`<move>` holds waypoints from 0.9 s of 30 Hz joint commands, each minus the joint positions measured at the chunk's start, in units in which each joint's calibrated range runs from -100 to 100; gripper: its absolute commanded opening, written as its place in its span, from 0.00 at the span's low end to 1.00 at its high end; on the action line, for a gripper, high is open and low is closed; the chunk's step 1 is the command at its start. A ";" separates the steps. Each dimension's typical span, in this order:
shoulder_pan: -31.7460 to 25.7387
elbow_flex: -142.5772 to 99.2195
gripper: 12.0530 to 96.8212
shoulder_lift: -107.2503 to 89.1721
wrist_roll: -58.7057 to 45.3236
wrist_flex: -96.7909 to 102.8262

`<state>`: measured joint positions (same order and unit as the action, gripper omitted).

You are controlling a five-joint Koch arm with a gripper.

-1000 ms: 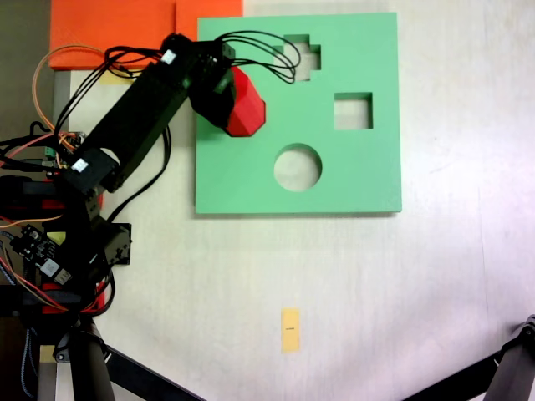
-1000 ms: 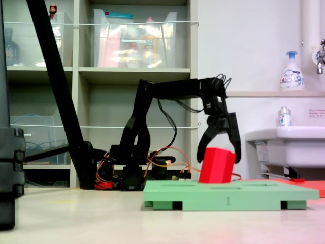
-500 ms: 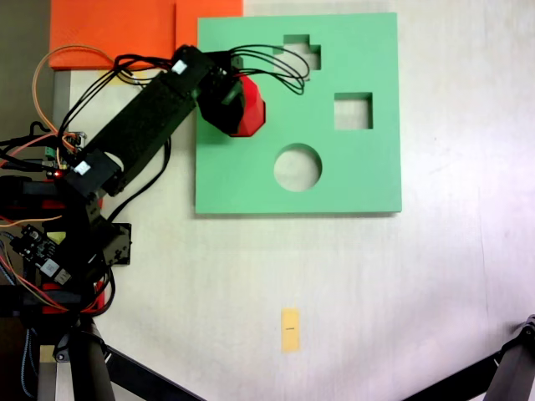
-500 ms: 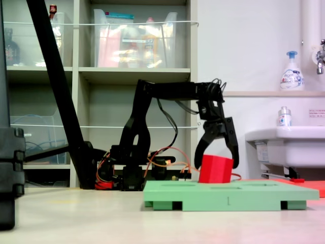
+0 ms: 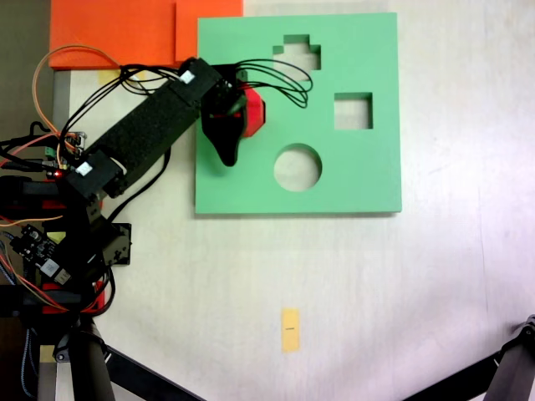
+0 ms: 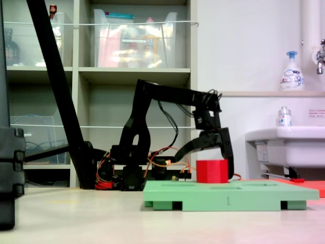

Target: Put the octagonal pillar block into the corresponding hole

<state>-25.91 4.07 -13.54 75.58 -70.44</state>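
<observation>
The red octagonal pillar block (image 5: pixel 255 113) (image 6: pixel 212 171) stands upright on the left part of the green foam board (image 5: pixel 351 184) (image 6: pixel 228 195), its lower part sunk into the board. The eight-sided hole is hidden under the block and the gripper. My gripper (image 5: pixel 236 121) (image 6: pixel 204 165) hangs just over the block and is open wide. One jaw sticks out toward the board's front; the other reaches down beside the block. Nothing is held between them.
The board also has a cross cutout (image 5: pixel 301 52), a square cutout (image 5: pixel 353 111) and a round cutout (image 5: pixel 298 167). Orange sheets (image 5: pixel 109 29) lie at the back left. A yellow tag (image 5: pixel 289 329) lies on the table in front. The arm's base and wires (image 5: pixel 58 242) fill the left edge.
The block went from tilted in the jaws to upright and lower, sunk into the board. The jaws spread apart and let go of it.
</observation>
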 commanded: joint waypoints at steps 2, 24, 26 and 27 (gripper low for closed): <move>-0.34 1.22 0.99 -6.15 -1.37 0.96; 15.09 -22.21 0.54 -86.46 -53.72 21.66; 17.19 -34.67 0.46 -86.46 -57.73 38.23; 17.58 -37.87 0.46 -86.46 -59.78 42.94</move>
<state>-9.16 -34.84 -98.63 19.95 -44.98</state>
